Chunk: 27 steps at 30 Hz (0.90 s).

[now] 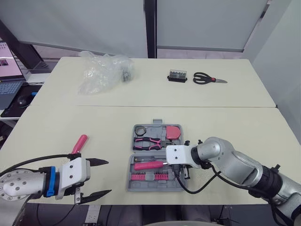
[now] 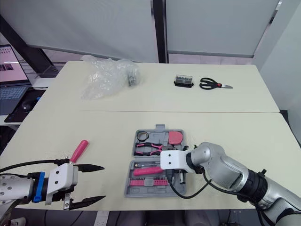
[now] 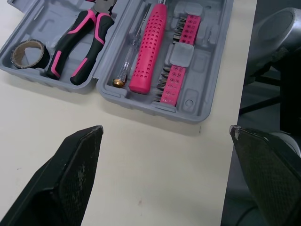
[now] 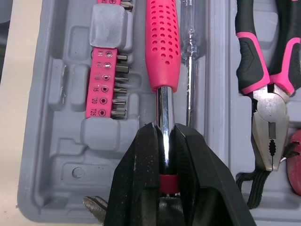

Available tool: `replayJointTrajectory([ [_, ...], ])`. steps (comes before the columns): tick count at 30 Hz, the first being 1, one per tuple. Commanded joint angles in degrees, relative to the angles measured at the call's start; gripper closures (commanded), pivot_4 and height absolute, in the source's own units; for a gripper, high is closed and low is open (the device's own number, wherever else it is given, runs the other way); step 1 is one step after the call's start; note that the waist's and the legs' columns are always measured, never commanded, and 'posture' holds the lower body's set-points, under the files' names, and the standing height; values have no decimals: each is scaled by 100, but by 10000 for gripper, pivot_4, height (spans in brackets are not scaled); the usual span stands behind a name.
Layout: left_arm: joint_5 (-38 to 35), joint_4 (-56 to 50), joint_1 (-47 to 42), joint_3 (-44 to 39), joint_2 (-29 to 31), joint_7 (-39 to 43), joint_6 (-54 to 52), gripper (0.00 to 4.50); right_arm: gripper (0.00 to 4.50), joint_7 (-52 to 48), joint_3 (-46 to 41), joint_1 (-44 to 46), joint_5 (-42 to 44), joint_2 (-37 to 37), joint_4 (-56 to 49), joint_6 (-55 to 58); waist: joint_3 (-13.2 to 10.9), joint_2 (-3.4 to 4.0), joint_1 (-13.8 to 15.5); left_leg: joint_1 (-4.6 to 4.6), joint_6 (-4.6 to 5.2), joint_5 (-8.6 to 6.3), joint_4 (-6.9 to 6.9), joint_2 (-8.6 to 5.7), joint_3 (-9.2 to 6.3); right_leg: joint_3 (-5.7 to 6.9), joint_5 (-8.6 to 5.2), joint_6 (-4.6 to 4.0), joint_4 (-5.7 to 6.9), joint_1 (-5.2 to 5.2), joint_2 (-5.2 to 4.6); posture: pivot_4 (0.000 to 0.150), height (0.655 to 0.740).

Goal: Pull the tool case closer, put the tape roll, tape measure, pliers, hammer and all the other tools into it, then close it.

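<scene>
The fingers of the right gripper grip the chrome shaft of the pink dotted-handle tool, its handle straight ahead in the grey plastic tool case (the left gripper is open).

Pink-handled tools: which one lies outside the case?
The pink-handled tool on the table by the left gripper; the pliers and the dotted-handle tool lie inside the tool case.

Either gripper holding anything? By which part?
Yes: right gripper is shut on the pink-handled tool, by its chrome shaft just past the handle, inside the case; left gripper is open, empty.
</scene>
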<state>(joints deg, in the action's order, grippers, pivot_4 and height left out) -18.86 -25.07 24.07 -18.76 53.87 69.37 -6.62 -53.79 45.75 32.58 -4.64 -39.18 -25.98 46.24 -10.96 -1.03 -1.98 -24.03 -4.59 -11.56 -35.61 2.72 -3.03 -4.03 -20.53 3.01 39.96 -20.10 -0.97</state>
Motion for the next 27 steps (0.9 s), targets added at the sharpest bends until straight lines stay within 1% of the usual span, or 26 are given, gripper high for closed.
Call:
replayJointTrajectory([
  [1, 0, -4, -62, 20, -3, -7, 122, 0, 42488, 9, 18, -37, -148, 95, -66, -184, 0, 0, 0, 0, 0, 0, 0, 0, 0, 0, 0, 0, 0, 0, 0, 1500, 7400],
  [7, 4, 32, -123, 83, -16, -43, 143, 0, 42587, -1, 69, -180, -313, 194, 14, -347, 0, -1, 0, 0, 0, 0, 0, 0, 0, 0, 0, 0, 1, 1, 1, 1500, 7400],
  [19, 40, 34, -139, 193, -55, -146, 194, 0, 42588, -25, -105, -294, -381, 405, 135, -277, 2, -3, -2, 1, 0, 0, 0, 1, -2, 1, 0, 0, 2, 1, 2, 1500, 7400],
  [21, 45, 36, -140, 213, -59, -163, 208, 0, 35459, -100, -176, -286, -323, 350, 89, -237, 2, -4, -1, 1, 0, 0, 0, 1, -2, 1, 0, -1, 2, 1, 3, 1500, 7400],
  [22, 47, 35, -140, 223, -64, -171, 211, 0, 34099, -168, -230, -268, -269, 303, 8, -199, 2, -4, -1, 1, 0, 0, 0, 1, -2, 1, 0, 0, 2, 1, 3, 1500, 7400],
  [24, 51, 32, -141, 238, -71, -183, 215, 0, 29588, -376, -468, -226, 55, 297, -275, 68, 2, -3, 1, 1, 0, 0, 0, 1, -2, 1, 0, 0, 2, 1, 2, 1500, 7400],
  [27, 48, 32, -123, 218, -73, -183, 224, 0, 29588, -592, -858, -63, 521, 390, -600, 379, 2, -4, -4, 1, 0, 0, 0, 1, -3, 1, 0, 0, 2, 2, 2, 1500, 7400],
])
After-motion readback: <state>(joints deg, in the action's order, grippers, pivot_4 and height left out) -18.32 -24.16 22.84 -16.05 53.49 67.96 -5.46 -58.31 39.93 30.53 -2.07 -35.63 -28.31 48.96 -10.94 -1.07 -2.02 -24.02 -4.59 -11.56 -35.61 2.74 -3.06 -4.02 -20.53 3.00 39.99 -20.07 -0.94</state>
